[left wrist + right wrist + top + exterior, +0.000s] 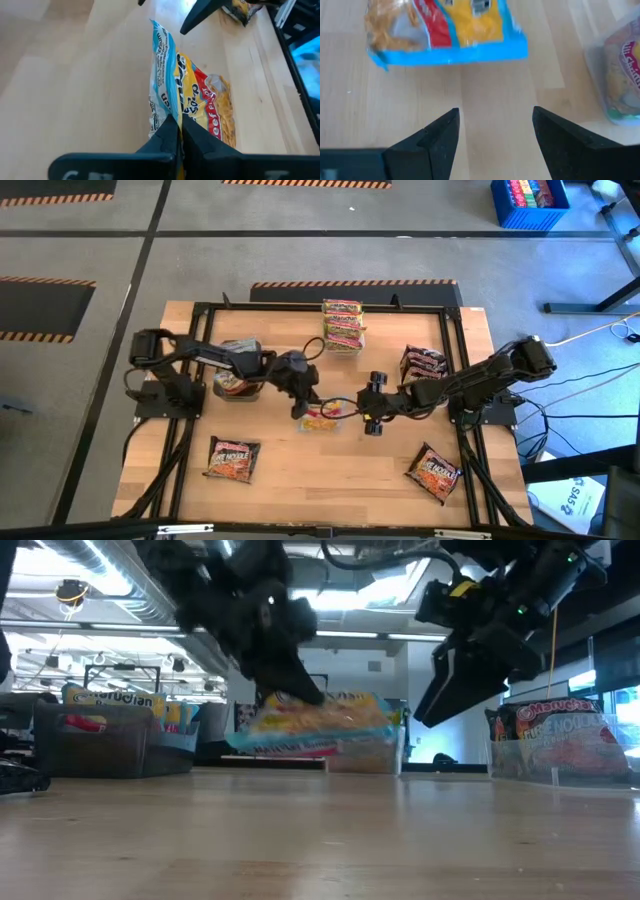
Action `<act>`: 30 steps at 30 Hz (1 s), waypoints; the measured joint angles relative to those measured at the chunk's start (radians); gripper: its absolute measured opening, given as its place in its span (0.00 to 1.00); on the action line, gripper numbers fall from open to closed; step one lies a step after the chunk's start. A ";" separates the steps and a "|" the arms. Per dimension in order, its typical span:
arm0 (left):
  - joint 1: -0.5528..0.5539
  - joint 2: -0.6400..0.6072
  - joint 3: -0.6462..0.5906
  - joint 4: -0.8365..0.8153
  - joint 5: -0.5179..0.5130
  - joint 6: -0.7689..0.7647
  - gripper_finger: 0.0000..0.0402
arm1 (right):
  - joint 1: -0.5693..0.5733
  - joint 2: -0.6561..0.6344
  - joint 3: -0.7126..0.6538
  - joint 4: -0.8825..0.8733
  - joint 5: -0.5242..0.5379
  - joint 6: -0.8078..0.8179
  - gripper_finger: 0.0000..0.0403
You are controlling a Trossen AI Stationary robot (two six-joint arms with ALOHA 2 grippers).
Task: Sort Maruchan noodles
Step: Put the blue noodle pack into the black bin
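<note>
A yellow Maruchan noodle packet with a blue border and a red band hangs near the table's middle. My left gripper is shut on it. It shows in the left wrist view and the low view. My right gripper stands open just right of the packet, clear of it. The packet lies ahead of its spread fingers. Two orange-red packets lie flat on the wood near the front edge, one at the left and one at the right. My left gripper pinches the packet between its two fingers at the blue-bordered edge. The fingers slant down from the table's left. The packet reaches away past the fingertips and hangs roughly level, clear of the table.
A clear tub with packets stands under my left arm. A stack of yellow-green packets sits at the far edge. Dark packets sit at the right. Black frame rails run along the table's sides. Bare wood lies between the two front packets.
</note>
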 joint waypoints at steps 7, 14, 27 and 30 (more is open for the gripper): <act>-0.074 -0.192 0.000 -0.208 -0.179 -0.004 0.00 | 0.000 0.000 -0.010 0.007 0.020 -0.001 0.59; -0.166 -0.392 0.001 -0.470 -0.403 -0.086 0.00 | 0.000 0.001 -0.015 0.035 0.018 0.024 0.59; -0.243 -0.699 0.002 -0.813 -0.671 -0.227 0.00 | 0.000 0.001 -0.015 0.056 0.043 0.024 0.59; -0.256 -0.752 0.002 -0.915 -0.737 -0.236 0.00 | 0.000 0.001 -0.015 0.061 0.037 0.028 0.59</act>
